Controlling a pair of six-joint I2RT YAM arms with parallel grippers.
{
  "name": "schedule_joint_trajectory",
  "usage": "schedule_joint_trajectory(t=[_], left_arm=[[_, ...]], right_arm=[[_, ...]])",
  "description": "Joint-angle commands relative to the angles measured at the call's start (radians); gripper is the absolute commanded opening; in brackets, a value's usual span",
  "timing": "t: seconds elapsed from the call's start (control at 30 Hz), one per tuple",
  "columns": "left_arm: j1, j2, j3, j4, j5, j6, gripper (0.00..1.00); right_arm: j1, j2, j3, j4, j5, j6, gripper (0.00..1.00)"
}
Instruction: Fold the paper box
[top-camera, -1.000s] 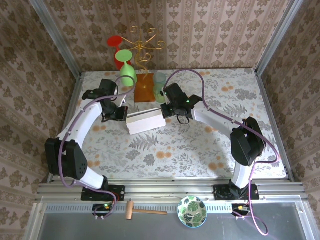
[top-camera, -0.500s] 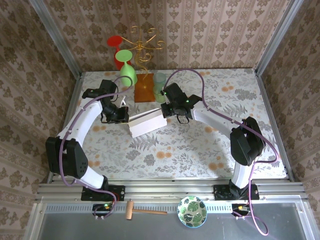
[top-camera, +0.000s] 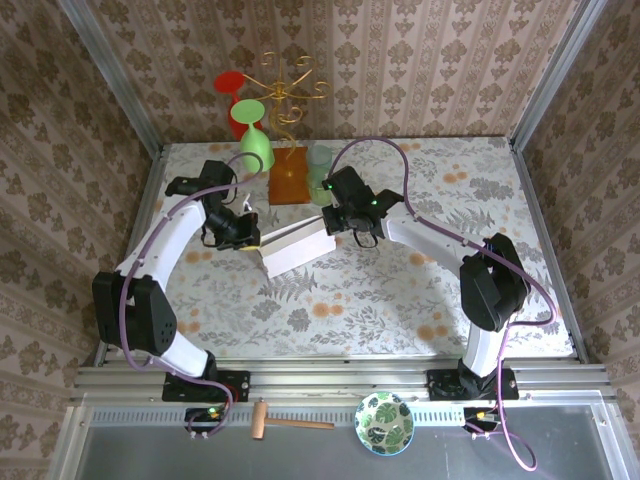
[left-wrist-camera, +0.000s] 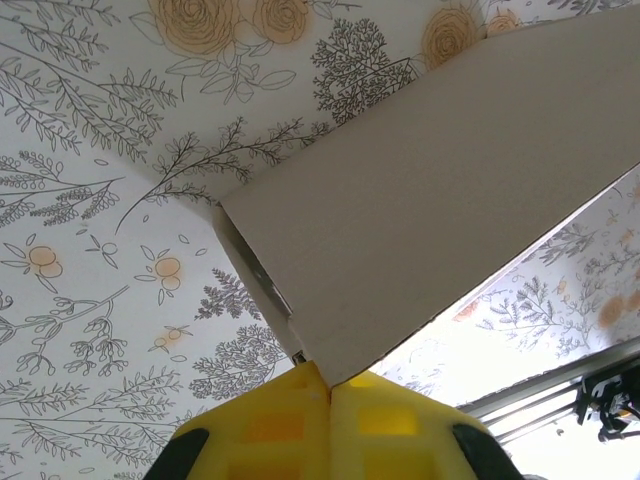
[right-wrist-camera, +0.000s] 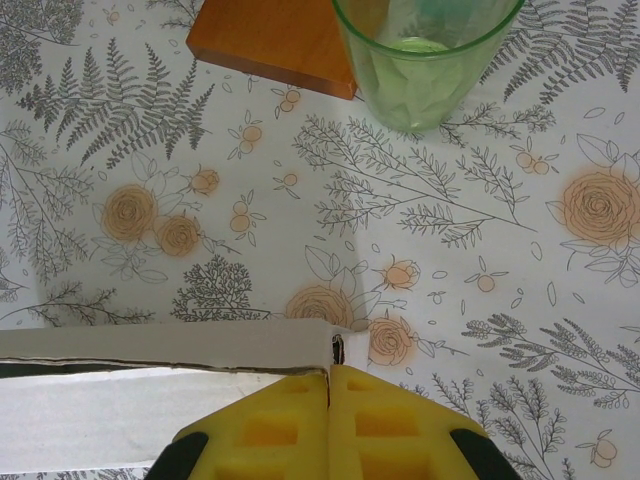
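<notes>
Left gripper (left-wrist-camera: 330, 385) has its yellow fingers pressed together, pinching a corner of the paper box (left-wrist-camera: 430, 200). Right gripper (right-wrist-camera: 329, 378) is likewise closed tight on the box's top edge at the opposite end. Spanning the gap between both arms, the box sits over the floral table (top-camera: 400, 290), just in front of the orange block (right-wrist-camera: 275, 40) and green glass (right-wrist-camera: 425, 50).

Not much going on in that last second: the left gripper (top-camera: 254, 240) crept a little right and nearer, and the paper box (top-camera: 297, 252) went with it. Its left end swung toward the near side, so it now hangs more skewed above the tabletop (top-camera: 400, 290).
</notes>
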Motion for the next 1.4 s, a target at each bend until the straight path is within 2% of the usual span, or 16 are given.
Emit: schedule_joint_trajectory(t=[0.0,0.4,1.1,1.37], left_arm=[[-0.022,-0.021,-0.036,0.051,0.048,-0.043,0.00],[-0.060,-0.087,-0.144,0.174,-0.048,-0.111,0.00],[-0.110,-0.183,-0.276,0.279,-0.122,-0.165,0.00],[-0.117,-0.180,-0.280,0.297,-0.084,-0.230,0.00]], right_arm=[[0.022,0.047,-0.008,-0.081,-0.001,0.020,0.00],[0.028,0.021,-0.047,-0.056,0.019,0.015,0.00],[0.028,-0.008,-0.111,-0.002,0.020,-0.018,0.00],[0.028,-0.015,-0.125,0.007,0.016,-0.029,0.00]])
